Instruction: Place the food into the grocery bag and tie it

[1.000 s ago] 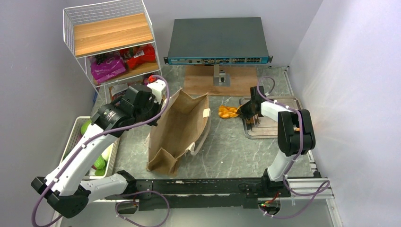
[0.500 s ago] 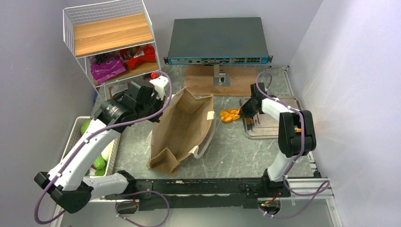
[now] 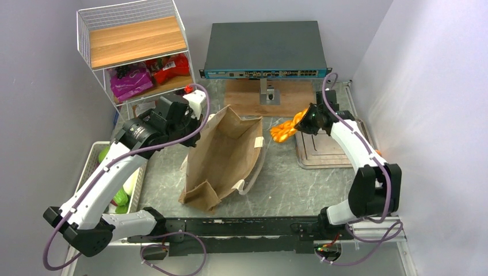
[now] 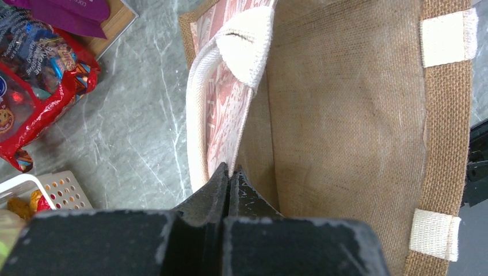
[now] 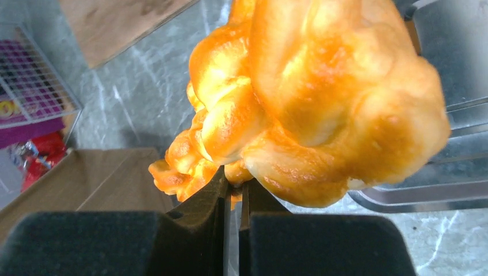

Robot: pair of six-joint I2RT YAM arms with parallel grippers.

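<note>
The tan grocery bag stands upright in the middle of the table, mouth facing up. My left gripper is shut on the bag's left rim next to a cream handle; in the left wrist view my left gripper pinches the wall of the bag. My right gripper is shut on an orange lumpy food piece and holds it in the air just right of the bag's mouth. In the right wrist view my right gripper grips the orange piece at its lower edge.
A metal tray lies at the right. A wire shelf at the back left holds red packets and a purple packet. A white basket with a green item stands at the left. A network switch sits at the back.
My right gripper has lifted the orange piece off the table and raised it. My left gripper has pulled the bag's rim a little further, shifting the bag slightly right.
</note>
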